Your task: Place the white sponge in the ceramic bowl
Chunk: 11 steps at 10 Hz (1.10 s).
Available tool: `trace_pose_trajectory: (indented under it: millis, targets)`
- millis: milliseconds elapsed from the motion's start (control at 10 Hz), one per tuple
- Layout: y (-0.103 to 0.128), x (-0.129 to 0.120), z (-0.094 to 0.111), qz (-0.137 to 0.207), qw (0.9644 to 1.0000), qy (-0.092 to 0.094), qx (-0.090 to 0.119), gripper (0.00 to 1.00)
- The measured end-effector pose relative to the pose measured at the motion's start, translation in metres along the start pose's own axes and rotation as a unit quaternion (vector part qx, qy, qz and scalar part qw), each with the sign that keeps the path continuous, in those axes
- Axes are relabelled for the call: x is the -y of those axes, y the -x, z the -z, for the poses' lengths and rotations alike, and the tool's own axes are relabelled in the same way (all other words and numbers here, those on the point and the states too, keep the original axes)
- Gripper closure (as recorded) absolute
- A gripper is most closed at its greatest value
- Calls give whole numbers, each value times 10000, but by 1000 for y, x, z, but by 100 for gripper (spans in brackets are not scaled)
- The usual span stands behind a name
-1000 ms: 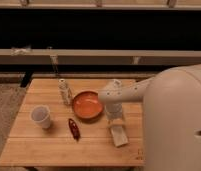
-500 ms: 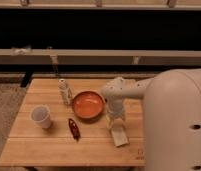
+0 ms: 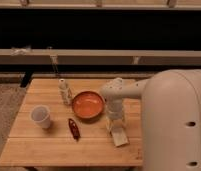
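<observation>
The ceramic bowl (image 3: 88,105), round with a glossy orange-brown inside, sits near the middle of the wooden table (image 3: 49,147). The white sponge (image 3: 119,137), a small flat off-white block, lies on the table to the bowl's right front. My gripper (image 3: 115,125) hangs from the white arm, pointing down right above the sponge's far end, just right of the bowl.
A white cup (image 3: 40,117) stands at the left. A small dark red object (image 3: 73,128) lies in front of the bowl. A small pale bottle (image 3: 64,91) stands left of the bowl, and a thin upright post (image 3: 54,65) at the back. My white body fills the right side.
My arm has barely moved and keeps the gripper above the sponge. The bowl, cup and other objects have not moved.
</observation>
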Motion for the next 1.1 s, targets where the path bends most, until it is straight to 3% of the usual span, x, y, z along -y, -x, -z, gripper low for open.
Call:
trace_pose_trajectory:
  millis: [300,400,700,900,1100]
  targets:
    - [-1,-6,-9,161,9996,-69,-212,35]
    - [-1,-6,-12,189,9994,-109,-286,40]
    - [1,-6,-16,173,9982,-328,-467,69]
    - [1,-2,-4,71,9983,-486,-320,91]
    - [-3,2,25,-83,9986,-522,-42,100]
